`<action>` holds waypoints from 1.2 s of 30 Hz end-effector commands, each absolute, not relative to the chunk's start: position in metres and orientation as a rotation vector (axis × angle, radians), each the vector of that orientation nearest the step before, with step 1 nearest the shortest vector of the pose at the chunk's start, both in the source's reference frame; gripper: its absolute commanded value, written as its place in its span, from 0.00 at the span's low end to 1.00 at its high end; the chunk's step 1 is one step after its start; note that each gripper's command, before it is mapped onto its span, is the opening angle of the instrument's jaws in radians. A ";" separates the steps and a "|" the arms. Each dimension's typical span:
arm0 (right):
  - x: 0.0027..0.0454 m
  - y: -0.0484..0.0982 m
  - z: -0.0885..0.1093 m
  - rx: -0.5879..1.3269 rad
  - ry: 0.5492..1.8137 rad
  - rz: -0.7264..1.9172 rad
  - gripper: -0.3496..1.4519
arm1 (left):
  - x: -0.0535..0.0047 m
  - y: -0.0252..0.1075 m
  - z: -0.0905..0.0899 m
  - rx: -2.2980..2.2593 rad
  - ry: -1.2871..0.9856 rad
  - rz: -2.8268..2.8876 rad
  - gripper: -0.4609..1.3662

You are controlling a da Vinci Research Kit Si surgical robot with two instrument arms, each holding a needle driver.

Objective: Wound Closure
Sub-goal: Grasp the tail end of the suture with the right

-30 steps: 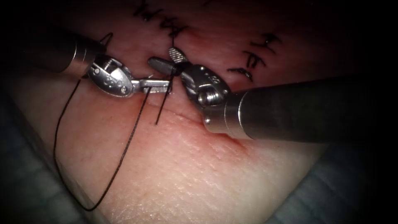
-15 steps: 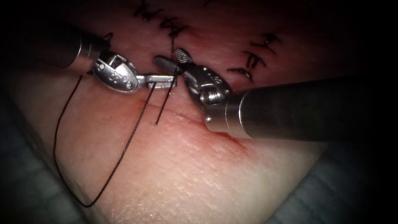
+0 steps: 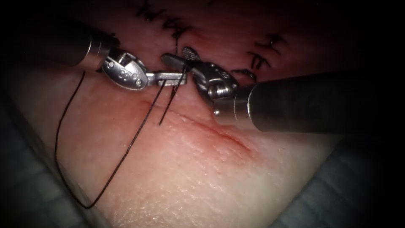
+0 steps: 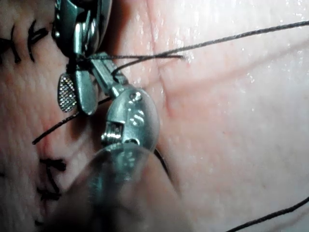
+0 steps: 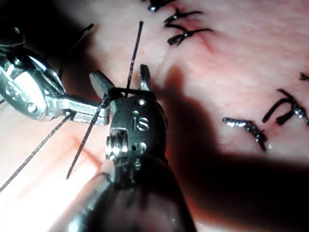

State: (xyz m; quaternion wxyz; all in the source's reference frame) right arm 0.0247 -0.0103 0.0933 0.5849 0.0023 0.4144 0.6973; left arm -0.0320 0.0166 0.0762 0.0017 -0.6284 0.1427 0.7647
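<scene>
Both tools have drifted up and to the right vs 1 s ago, tips still nearly touching just above the cut (image 3: 198, 124) on the tissue (image 3: 190, 177). Left tool (image 3: 171, 78) has its jaws clamped flat on the thread (image 3: 126, 154); from there one long strand runs down-left in a big loop over the tissue and back up toward the left shaft, same shape as before. A short free end (image 3: 166, 110) hangs from the tips, its tip sitting at about the same spot by the cut as earlier. Right tool (image 3: 179, 58) has jaws spread apart, thread wrapped around them at the base, not pinched as far as I can see; wrist cams show the same wrap (image 5: 113, 93) w/ the left tool's (image 4: 99, 65) jaws together. Can't make out a needle anywhere. Finished stitches (image 3: 257, 59) sit farther up, unchanged. Some red fluid (image 3: 228, 139) along the cut
</scene>
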 end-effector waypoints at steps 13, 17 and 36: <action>0.0250 -0.009 0.095 0.026 0.952 1.644 0.70 | -0.0319 0.016 0.076 -1.974 0.433 2.398 0.06; 0.0252 -0.009 0.095 0.027 0.952 1.644 0.69 | -0.0319 0.016 0.076 -1.975 0.433 2.398 0.06; 0.0256 -0.009 0.095 0.070 0.969 1.627 0.00 | -0.0317 0.016 0.077 -1.975 0.421 2.387 0.06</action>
